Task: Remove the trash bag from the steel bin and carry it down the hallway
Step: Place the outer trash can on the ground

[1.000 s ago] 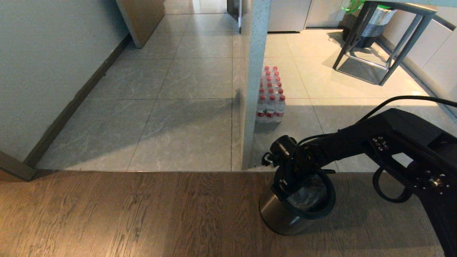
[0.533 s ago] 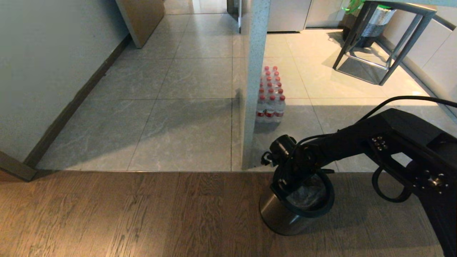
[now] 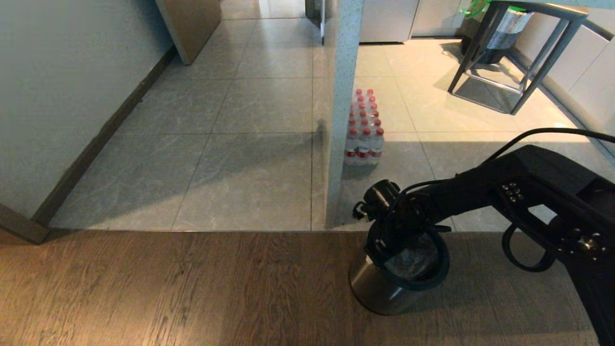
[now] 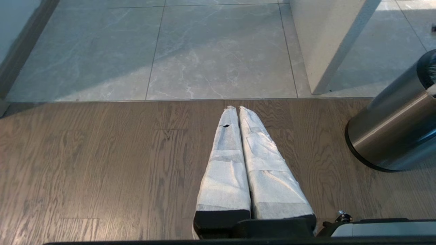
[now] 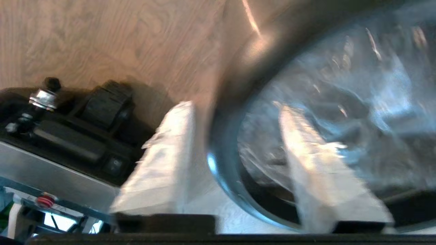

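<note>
The steel bin [image 3: 379, 288] stands on the wood floor at the foot of a pillar, and the clear crinkly trash bag [image 3: 413, 259] lies inside it. My right gripper [image 3: 384, 245] reaches down onto the bin's left edge. Seen from the right wrist, the right gripper [image 5: 235, 107] is open and straddles the black rim [image 5: 224, 160]. One finger is outside the bin, the other inside over the trash bag [image 5: 340, 85]. My left gripper [image 4: 235, 108] hangs shut and empty above the wood floor, left of the steel bin [image 4: 391, 136]. The tiled hallway [image 3: 250, 158] runs ahead.
A speckled pillar [image 3: 342, 110] rises just behind the bin, with a pack of red-capped water bottles [image 3: 363, 127] at its right. A metal stool [image 3: 519, 57] and a dark bin with a green liner [image 3: 504, 29] stand far right. A wall [image 3: 57, 96] bounds the left.
My right wrist has edged slightly over the bin's rim. The bin and everything else stay where they were.
</note>
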You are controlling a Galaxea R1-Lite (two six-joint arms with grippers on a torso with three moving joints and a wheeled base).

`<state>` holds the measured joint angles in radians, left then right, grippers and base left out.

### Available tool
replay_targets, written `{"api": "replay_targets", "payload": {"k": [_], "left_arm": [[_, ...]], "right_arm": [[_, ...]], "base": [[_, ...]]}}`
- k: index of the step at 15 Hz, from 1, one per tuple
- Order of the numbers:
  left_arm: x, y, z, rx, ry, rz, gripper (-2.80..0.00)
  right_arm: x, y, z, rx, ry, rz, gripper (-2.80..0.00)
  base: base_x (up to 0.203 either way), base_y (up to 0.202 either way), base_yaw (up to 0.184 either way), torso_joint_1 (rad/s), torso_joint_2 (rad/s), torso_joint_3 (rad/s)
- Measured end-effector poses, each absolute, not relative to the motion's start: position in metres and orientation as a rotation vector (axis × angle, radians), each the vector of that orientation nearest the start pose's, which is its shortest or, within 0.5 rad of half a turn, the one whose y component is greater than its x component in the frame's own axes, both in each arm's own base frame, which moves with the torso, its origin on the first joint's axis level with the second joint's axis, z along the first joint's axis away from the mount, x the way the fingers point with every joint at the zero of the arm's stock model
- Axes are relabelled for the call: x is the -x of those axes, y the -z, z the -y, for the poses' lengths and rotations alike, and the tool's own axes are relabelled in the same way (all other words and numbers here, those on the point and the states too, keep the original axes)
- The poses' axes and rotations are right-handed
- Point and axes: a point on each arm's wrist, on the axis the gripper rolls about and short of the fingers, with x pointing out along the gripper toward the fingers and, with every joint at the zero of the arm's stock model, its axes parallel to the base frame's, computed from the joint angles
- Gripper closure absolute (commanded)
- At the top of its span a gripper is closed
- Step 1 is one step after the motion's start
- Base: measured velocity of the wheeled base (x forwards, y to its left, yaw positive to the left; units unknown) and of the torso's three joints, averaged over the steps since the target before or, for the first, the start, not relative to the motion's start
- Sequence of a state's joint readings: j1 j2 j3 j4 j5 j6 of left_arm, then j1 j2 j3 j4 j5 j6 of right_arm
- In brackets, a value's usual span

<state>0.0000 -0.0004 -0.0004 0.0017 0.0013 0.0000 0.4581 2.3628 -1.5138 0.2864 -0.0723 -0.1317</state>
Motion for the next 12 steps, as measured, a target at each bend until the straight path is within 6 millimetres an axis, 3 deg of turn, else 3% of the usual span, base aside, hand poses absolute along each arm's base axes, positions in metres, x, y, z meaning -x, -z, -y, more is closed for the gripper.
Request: {"api": "replay_targets", "payload": {"k": [12], "left_arm": [[0.023, -0.075, 0.000, 0.000, -0.001, -0.001, 0.00]], "right_arm": [[-0.390, -0.011, -0.199, 0.413, -0.431, -1.088, -2.80]], "base": [[0.000, 0.000, 0.000, 0.000, 0.00, 0.000]]}}
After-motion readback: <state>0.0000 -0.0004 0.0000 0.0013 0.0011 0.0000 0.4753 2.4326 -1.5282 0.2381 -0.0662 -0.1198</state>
